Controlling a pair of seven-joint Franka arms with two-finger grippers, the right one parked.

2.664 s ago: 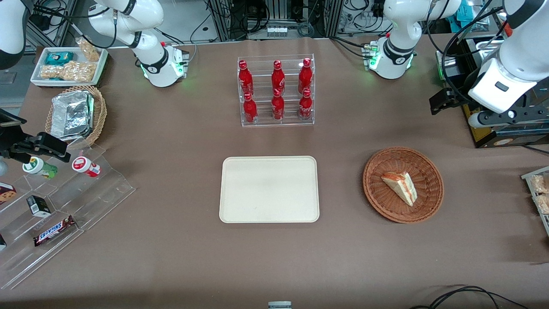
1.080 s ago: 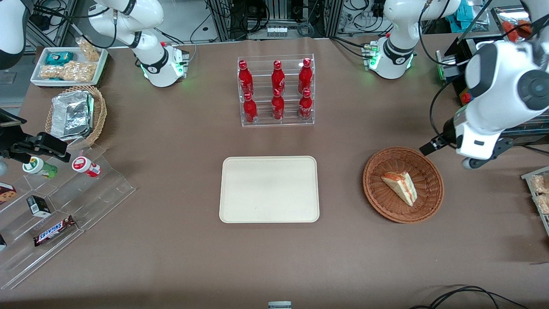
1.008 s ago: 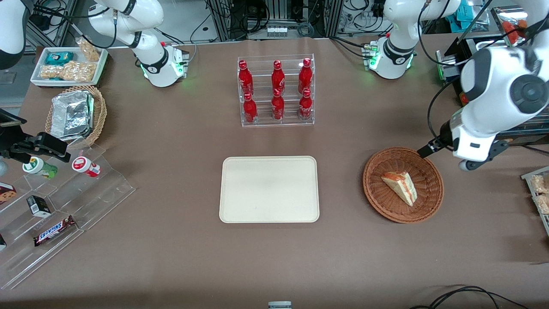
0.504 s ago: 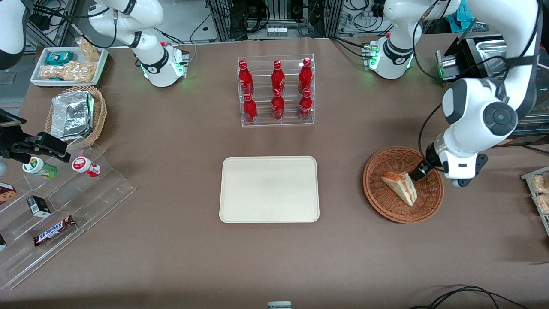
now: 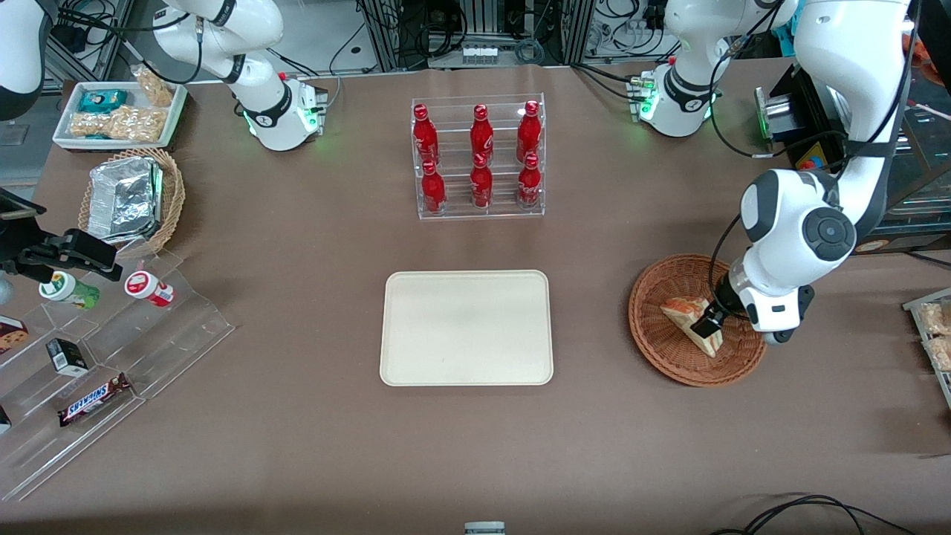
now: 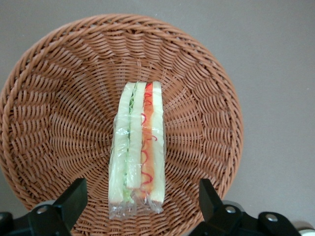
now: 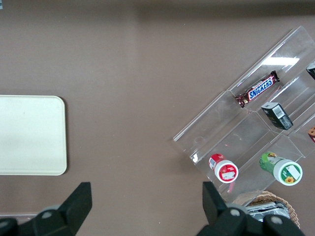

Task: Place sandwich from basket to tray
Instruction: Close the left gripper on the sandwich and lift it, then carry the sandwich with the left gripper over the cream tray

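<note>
Since prev frames, gripper (image 5: 704,324) has dropped from above table edge at working arm's end to above the basket (image 5: 661,349), now directly over the sandwich (image 5: 687,310); jaws spread wide, not yet down around it. 1 sandwich lies mid-basket. 1 tray (image 5: 466,327) sits bare, unmoved. 6 red bottles (image 5: 480,157) in rack.

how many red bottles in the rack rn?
6, all upright in the clear rack, farther from the front camera than the tray: three on the upper tier, three on the lower tier. None seem hidden. The gripper is open over the sandwich in the basket.
</note>
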